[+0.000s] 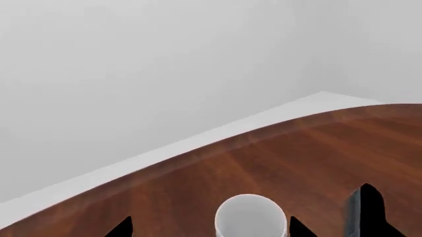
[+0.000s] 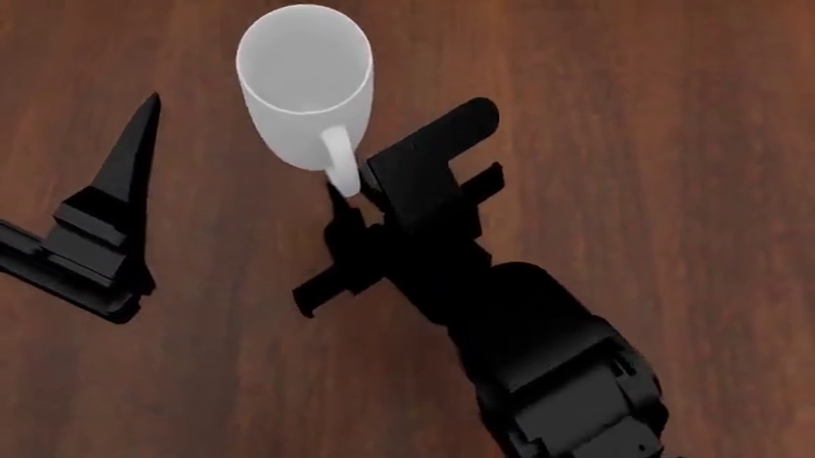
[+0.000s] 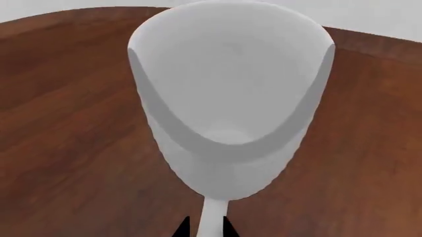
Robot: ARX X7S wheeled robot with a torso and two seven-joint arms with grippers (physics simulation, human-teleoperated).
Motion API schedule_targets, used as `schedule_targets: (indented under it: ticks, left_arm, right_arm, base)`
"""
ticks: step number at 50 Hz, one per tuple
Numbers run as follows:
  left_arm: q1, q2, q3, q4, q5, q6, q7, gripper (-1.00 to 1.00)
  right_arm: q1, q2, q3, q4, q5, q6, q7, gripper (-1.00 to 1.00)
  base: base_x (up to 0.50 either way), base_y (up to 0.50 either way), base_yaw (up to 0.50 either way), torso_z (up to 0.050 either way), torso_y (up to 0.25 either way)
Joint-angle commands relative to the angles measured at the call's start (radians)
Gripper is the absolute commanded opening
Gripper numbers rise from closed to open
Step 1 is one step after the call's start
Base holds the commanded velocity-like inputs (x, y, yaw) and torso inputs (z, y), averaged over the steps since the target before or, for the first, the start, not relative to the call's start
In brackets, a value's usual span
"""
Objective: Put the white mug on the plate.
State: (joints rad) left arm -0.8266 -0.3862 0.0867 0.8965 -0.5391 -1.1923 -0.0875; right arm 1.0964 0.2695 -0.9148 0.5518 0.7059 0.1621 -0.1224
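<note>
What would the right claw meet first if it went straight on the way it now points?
The white mug: the right claw is closed on its handle, so the mug's wall lies directly ahead. Beyond it the views show only bare wooden table.

Tabletop [image 2: 662,114] is dark reddish-brown wood with the grain running in long streaks; it fills the whole head view. Its edge is curved (looks like a round or oval top, can't tell which) per the left wrist view, where the tabletop [image 1: 316,153] arcs across the frame with a faint glossy sheen near the rim. Beyond the edge there's a pale strip [image 1: 197,136], floor or baseboard, unclear. Wall [image 1: 165,59] behind is plain light grey, featureless. Light is soft and even, with soft dark shadows on the wood.
</note>
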Motion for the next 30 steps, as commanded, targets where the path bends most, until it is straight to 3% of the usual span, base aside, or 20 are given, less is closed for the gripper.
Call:
schedule_targets:
  ticks: [1,14,30]
  left_arm:
    - [-0.024,0.009,-0.049,0.03,-0.039,-0.051,-0.015,1.0]
    - [-0.025,0.021,-0.074,0.02,-0.055,-0.051,-0.03,1.0]
    - [-0.009,-0.001,-0.029,-0.084,-0.001,0.051,-0.018,1.0]
  right_arm:
    - [-0.073,0.15,0.01,-0.289,0.048,0.076,0.114,-1.0]
    - [-0.167,0.279,0.018,-0.533,0.101,0.129,0.21,-1.0]
    - [-0.26,0.418,0.04,-0.783,0.154,0.15,0.316,-1.0]
  base:
    - [0.0,0.0,0.0,-0.031,0.242]
    - [0.0,0.0,0.0,-0.031,0.244]
    - [0.0,0.0,0.0,-0.031,0.243]
